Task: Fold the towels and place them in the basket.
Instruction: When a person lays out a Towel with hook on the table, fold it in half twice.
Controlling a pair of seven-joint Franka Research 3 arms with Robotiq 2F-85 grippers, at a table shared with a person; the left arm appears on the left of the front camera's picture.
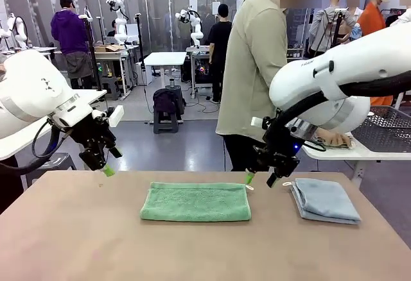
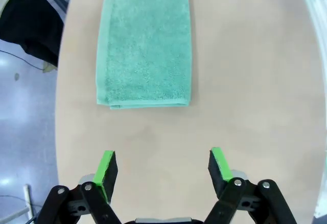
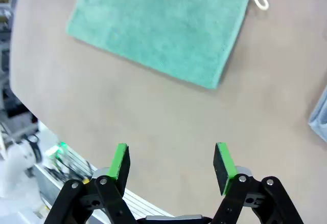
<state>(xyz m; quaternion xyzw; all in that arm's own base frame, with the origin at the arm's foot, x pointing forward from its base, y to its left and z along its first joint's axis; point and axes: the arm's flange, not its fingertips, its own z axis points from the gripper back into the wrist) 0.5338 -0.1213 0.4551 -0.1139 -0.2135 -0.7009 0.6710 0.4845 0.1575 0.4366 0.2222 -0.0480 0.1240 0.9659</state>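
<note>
On the table (image 1: 64, 242), mint towel (image 1: 196, 202) lies folded near blue-grey towel (image 1: 325, 199)

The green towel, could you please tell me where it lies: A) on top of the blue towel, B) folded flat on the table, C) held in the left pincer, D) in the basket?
B: the green towel lies folded on the table, beside the blue towel.

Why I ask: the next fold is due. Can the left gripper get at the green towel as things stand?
Probably yes. The left gripper hangs open over bare table, just off the short edge of the green towel, with nothing lying between them.
</note>
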